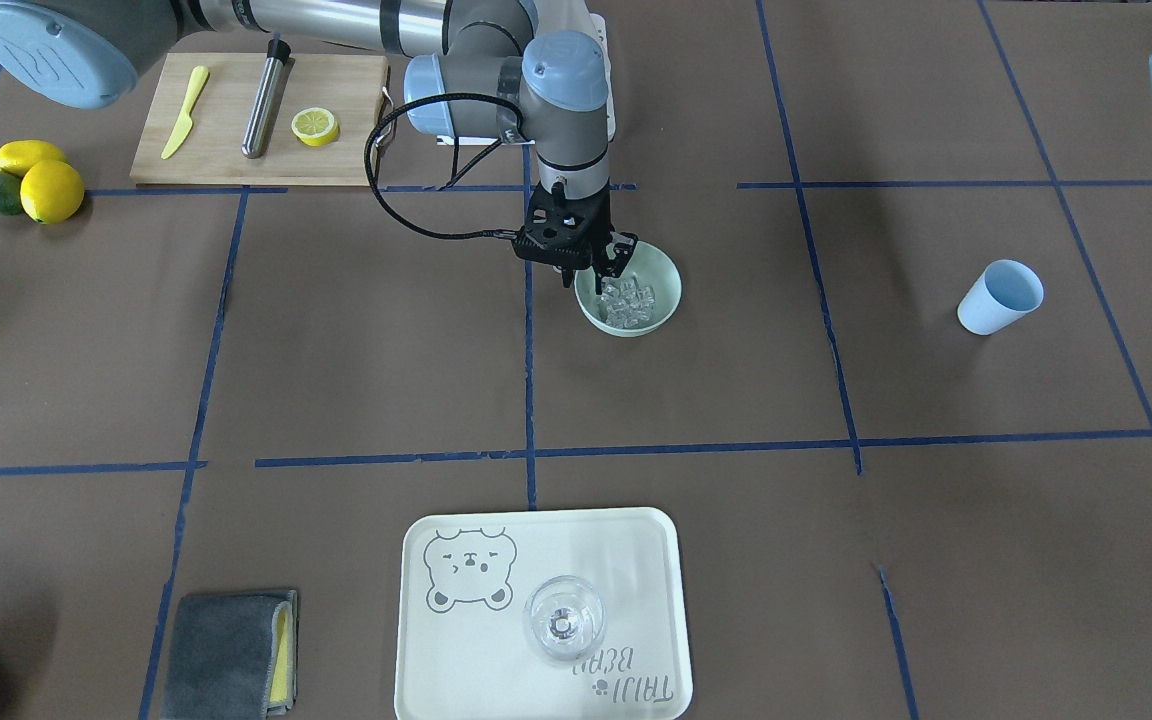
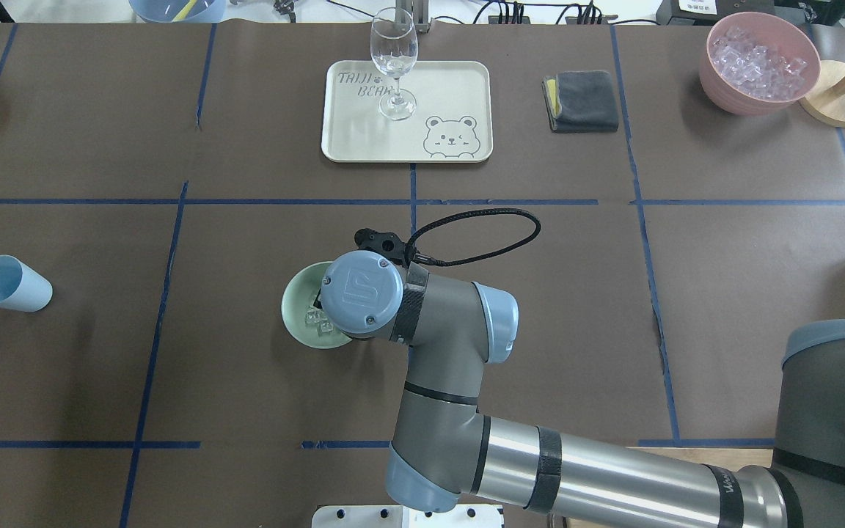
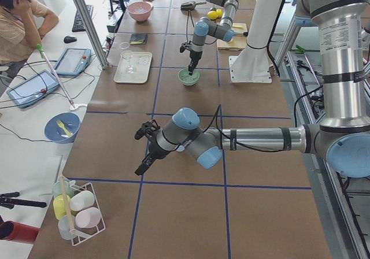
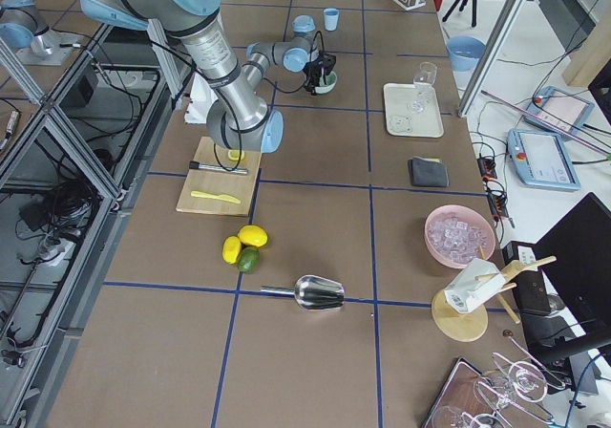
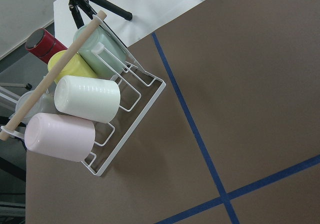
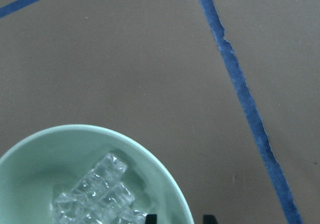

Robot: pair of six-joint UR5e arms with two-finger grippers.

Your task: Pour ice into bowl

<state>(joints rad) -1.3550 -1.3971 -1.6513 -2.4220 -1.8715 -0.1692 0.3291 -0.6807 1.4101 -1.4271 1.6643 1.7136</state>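
The pale mint-green bowl (image 1: 671,300) stands near the table's middle and holds a handful of clear ice cubes (image 1: 629,300). My right gripper (image 1: 596,270) points straight down over the bowl's right-hand edge, open and holding nothing. One finger is outside the rim and one inside. In the right wrist view the bowl (image 6: 60,144) and the ice (image 6: 100,194) show at lower left, with two dark fingertips (image 6: 209,218) astride the rim. In the overhead view the wrist hides part of the bowl (image 2: 294,308). My left gripper (image 3: 140,169) hangs well above bare table far from the bowl; I cannot tell whether it is open.
An empty blue cup (image 1: 999,297) stands upright to the robot's left. A tray (image 1: 456,650) with a wine glass (image 1: 563,618) is across the table, beside a grey cloth (image 1: 226,655). A pink bowl of ice (image 2: 758,62), cutting board (image 1: 226,160) and lemons (image 1: 51,190) are on the right.
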